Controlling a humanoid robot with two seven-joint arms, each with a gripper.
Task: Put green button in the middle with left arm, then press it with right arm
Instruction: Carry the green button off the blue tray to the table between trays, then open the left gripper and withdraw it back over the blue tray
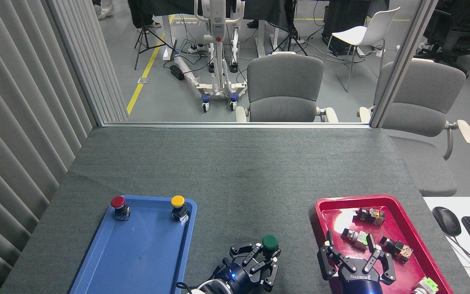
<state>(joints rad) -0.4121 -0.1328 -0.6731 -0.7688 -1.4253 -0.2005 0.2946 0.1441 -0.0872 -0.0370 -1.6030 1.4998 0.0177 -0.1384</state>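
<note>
left gripper (261,261) closed on green button (270,242), over bare surface (239,175) between blue tray (137,253) and red tray (406,232) | right gripper (355,255) spread open, empty, lettering perhaps "robotiq"

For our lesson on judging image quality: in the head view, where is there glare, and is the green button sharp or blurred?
Head view: glare whitens the red tray floor near its far left corner; the green button is sharp, unblurred, in the left gripper; the table is evenly lit, with soft shadows.
</note>
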